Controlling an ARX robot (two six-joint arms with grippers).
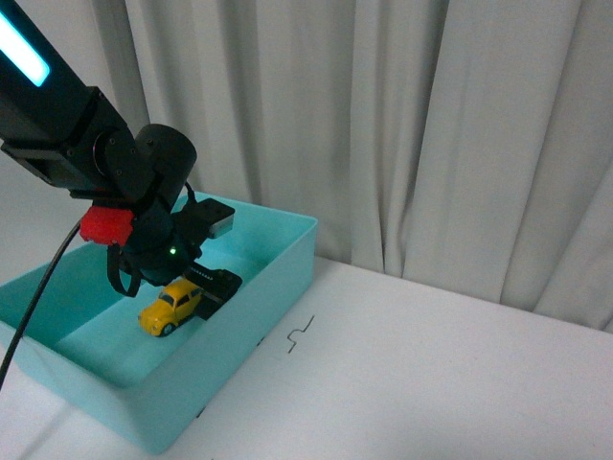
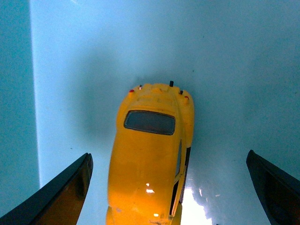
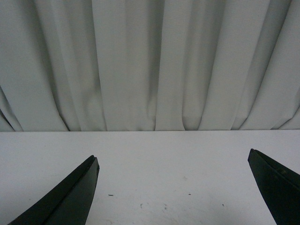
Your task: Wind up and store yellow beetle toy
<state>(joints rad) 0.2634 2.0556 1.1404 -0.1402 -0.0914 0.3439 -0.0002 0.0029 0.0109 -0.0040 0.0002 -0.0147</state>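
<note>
The yellow beetle toy [image 1: 170, 306] rests on its wheels on the floor of the turquoise bin [image 1: 273, 287]. My left gripper [image 1: 206, 287] hangs inside the bin just over the toy's right end, open. In the left wrist view the yellow beetle toy [image 2: 150, 154] lies between the two spread dark fingers [image 2: 61, 197], closer to that one, touching neither. The right gripper [image 3: 171, 187] stands open above bare white table, holding nothing; it does not show in the front view.
The bin's near wall [image 1: 172, 402] and right wall rise around the toy. White table [image 1: 431, 374] spreads to the right of the bin, with a small dark mark [image 1: 300, 333] on it. A grey curtain [image 1: 431, 125] hangs behind.
</note>
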